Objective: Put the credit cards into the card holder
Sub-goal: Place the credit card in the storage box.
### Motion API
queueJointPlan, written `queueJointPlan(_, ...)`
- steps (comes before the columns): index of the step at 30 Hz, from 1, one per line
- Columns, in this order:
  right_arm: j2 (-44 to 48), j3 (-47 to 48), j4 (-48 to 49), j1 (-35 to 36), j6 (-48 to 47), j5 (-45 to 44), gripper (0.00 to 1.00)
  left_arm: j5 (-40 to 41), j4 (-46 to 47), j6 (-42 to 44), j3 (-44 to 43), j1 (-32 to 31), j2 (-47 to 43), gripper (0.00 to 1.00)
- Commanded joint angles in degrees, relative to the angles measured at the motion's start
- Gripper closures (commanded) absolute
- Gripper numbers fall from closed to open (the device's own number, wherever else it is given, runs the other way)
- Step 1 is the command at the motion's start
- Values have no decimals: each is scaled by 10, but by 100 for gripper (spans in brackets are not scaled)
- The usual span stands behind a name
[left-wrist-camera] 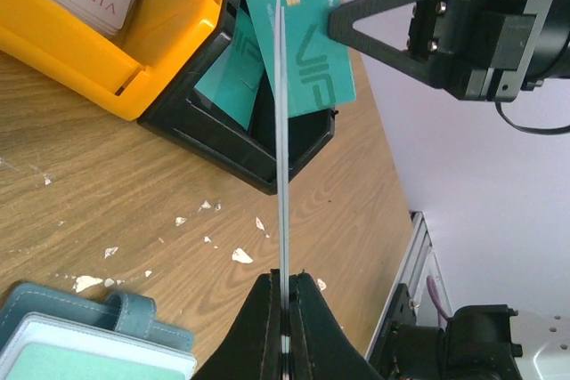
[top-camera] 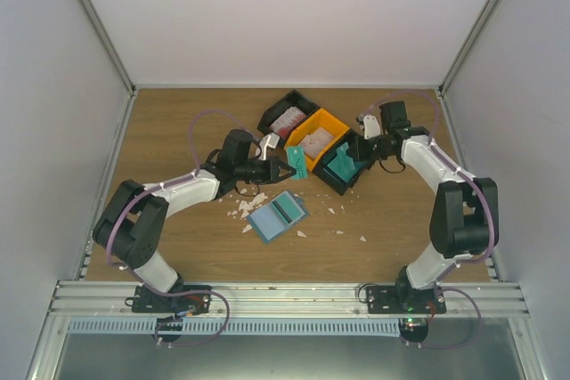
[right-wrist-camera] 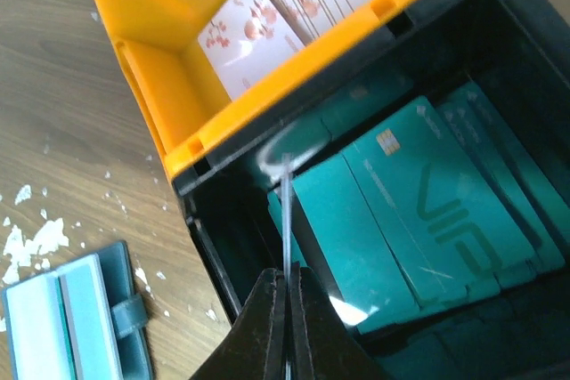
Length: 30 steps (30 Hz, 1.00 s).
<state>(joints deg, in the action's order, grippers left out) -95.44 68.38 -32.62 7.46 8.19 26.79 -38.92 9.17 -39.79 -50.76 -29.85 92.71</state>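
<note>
Currently both grippers are pinching cards. Left gripper (top-camera: 287, 170) has its fingers pressed onto a thin teal-green plastic credit card (top-camera: 299, 166), held just left of the near black plastic bin (top-camera: 328, 181); its own wrist view gives that card only edge-on. That same view shows what the right wrist can't: the face of a second teal-green VIP card (left-wrist-camera: 312, 60), chip visible, clamped by the right gripper (right-wrist-camera: 287, 273) above that bin. Right wrist sees it as a thin edge, plus more teal cards (right-wrist-camera: 419, 211) lying flat in the bin. Small blue-teal book-fold card holder (top-camera: 277, 216) lies open on the wooden table (top-camera: 178, 131), nearer than the bins and apart from both grippers. Only the top view shows the far black plastic bin (top-camera: 277, 107) with red-and-white cards (top-camera: 289, 119). Orange plastic bin (top-camera: 334, 122) between the two holds whitish cards (right-wrist-camera: 258, 33). White scraps (top-camera: 245, 206) lie just left of the holder.
</note>
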Motion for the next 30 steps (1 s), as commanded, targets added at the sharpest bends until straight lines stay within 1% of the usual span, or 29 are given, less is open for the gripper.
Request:
queueJointPlan(1,35,-27,-37,8,-10,-34,99,9,10,14,11,3,-18,100)
queueJointPlan(6,44,-35,-39,8,-10,-31,99,6,10,13,11,3,-19,100)
queueJointPlan(14,-3,-1,-41,19,-16,-21,98,11,9,14,19,3,-34,100)
queueJointPlan(15,-7,7,-41,19,-12,-26,94,12,7,13,21,3,-37,100)
queueJointPlan(16,-7,13,-41,21,-6,-42,86,14,6,13,23,3,-40,100)
queueJointPlan(19,12,24,-32,25,20,-102,66,19,3,15,28,3,-52,100)
queueJointPlan(20,24,25,-28,25,29,-116,61,20,2,15,30,3,-55,100)
queueJointPlan(24,88,15,-4,28,54,-125,54,-2,11,6,36,3,-78,100)
queueJointPlan(26,130,-7,23,28,73,-95,49,-33,20,-6,38,3,-89,100)
queueJointPlan(27,155,-25,44,28,88,-65,48,-55,30,-16,39,4,-94,100)
queueJointPlan(30,241,-110,156,33,159,76,42,-125,61,-71,41,4,-110,100)
